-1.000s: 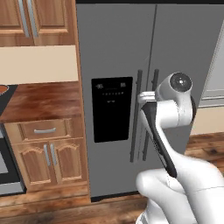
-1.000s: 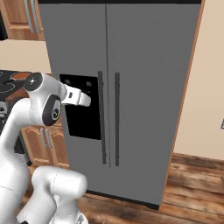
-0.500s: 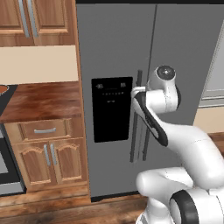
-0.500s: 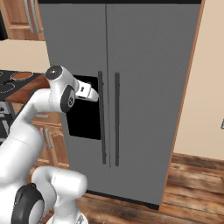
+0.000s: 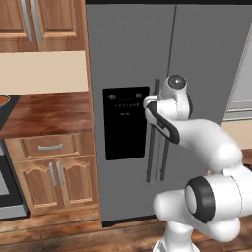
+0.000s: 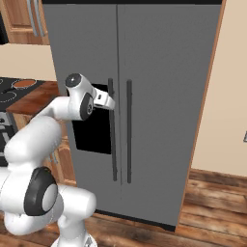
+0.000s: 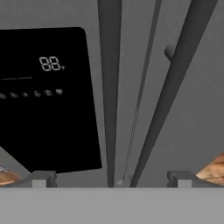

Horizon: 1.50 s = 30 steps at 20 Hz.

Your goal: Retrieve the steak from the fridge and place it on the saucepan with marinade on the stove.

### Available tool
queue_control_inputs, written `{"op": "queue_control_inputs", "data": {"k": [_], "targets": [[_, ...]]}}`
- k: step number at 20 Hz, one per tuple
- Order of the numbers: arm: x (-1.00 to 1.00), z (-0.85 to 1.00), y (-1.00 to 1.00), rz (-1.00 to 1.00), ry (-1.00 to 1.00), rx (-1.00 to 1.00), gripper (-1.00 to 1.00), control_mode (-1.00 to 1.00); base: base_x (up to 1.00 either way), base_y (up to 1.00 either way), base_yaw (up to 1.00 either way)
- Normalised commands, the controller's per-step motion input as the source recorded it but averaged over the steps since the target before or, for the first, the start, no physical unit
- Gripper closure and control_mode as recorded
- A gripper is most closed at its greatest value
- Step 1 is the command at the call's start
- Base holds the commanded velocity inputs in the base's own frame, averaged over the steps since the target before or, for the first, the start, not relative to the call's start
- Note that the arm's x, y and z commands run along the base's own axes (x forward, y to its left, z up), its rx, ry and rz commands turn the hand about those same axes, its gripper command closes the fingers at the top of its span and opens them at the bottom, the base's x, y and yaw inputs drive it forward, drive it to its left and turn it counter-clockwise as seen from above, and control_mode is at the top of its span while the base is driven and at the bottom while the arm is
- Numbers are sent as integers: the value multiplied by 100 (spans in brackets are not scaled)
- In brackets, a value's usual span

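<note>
The grey two-door fridge (image 5: 197,64) (image 6: 164,72) stands shut, so the steak is hidden. My gripper (image 6: 110,102) (image 5: 149,104) is open, close in front of the left door's dark handle (image 6: 112,144), beside the black dispenser panel (image 5: 125,123). In the hand view the gripper (image 7: 109,179) has its fingertips (image 7: 40,179) spread on either side of the two long handles (image 7: 109,87), with nothing between them. The saucepan (image 6: 22,83) with reddish-brown marinade sits on the black stove (image 6: 9,94) at the far left.
Wooden base cabinets with a drawer (image 5: 49,147) and a brown counter (image 5: 44,110) adjoin the fridge on the left. Upper cabinets (image 5: 39,24) hang above. A beige wall (image 6: 222,120) and wood floor (image 6: 212,193) lie to the fridge's right.
The arm has stretched forward and carried the open gripper closer to the fridge's handles. The fridge doors have stayed shut.
</note>
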Motion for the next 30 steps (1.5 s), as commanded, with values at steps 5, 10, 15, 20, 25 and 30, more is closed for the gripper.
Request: {"op": "queue_control_inputs", "data": {"k": [5, 10, 15, 20, 25, 30], "targets": [[54, -35, -11, 0, -9, 0, -100, -100, 0, 0, 0], [63, -5, -2, 0, 0, 0, -100, -100, 0, 0, 0], [79, 0, 0, 0, 1, 1, -100, -100, 0, 0, 0], [81, -2, -3, 0, 0, 0, -100, -100, 0, 0, 0], [77, -13, -1, 1, 0, 0, -100, -100, 0, 0, 0], [69, -16, -3, 1, -1, 0, -100, -100, 0, 0, 0]]}}
